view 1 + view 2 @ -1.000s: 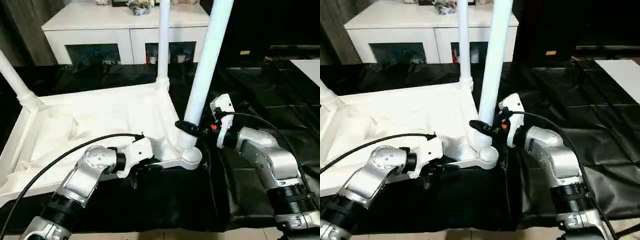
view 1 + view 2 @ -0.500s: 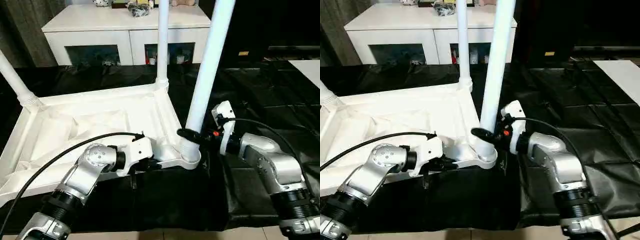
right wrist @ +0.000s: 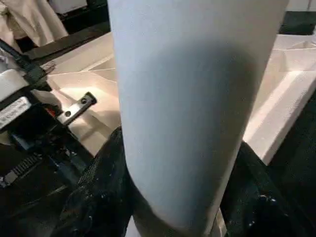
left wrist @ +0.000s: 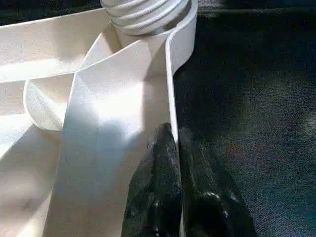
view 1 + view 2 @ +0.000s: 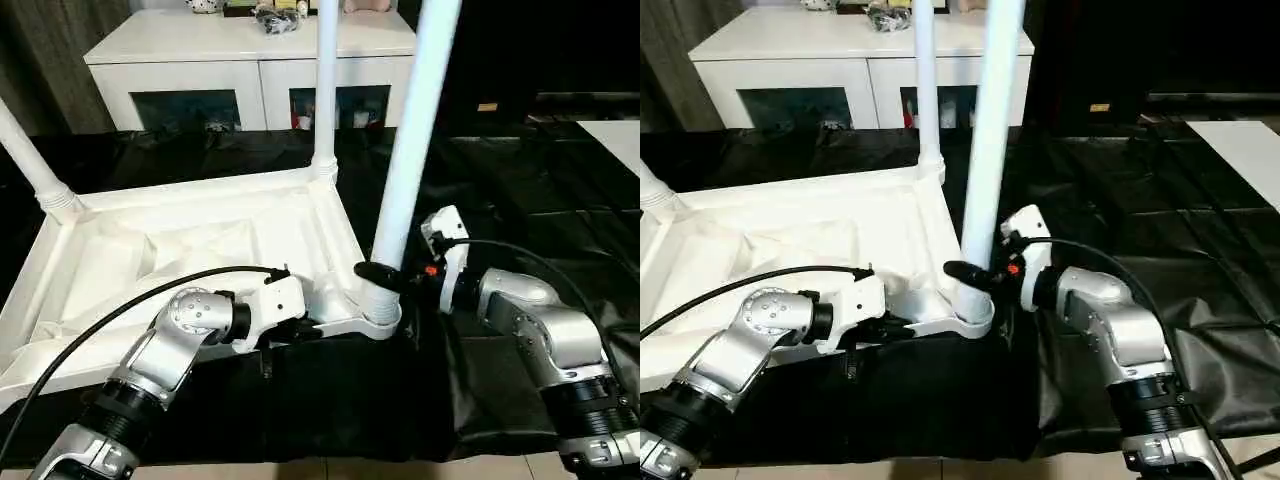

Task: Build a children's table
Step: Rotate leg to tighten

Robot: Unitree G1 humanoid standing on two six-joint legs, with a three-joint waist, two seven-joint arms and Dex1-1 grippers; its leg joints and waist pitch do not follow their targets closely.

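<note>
The children's table lies upside down on a black cloth, its white tabletop (image 5: 200, 240) showing the ribbed underside. One white leg (image 5: 326, 90) stands in the far corner, and another (image 5: 35, 165) rises at the left corner. A third leg (image 5: 410, 150) stands nearly upright in the near right corner socket (image 5: 378, 312). My right gripper (image 5: 385, 272) is closed around this leg just above the socket; in the right wrist view the leg (image 3: 192, 98) sits between the two black fingers (image 3: 101, 192). My left gripper (image 4: 174, 136) is shut on the tabletop's front rim (image 4: 170, 84), close to that socket.
A white cabinet (image 5: 250, 65) with dark glass doors stands behind the table. The black cloth (image 5: 520, 200) covers the work table to the right. A flat white board (image 5: 618, 135) lies at the right edge. My left arm's black cable (image 5: 120, 315) arcs over the tabletop.
The near right leg has swung closer to upright in its socket, still held by my right gripper. My left gripper's fingers closed onto the front rim.
</note>
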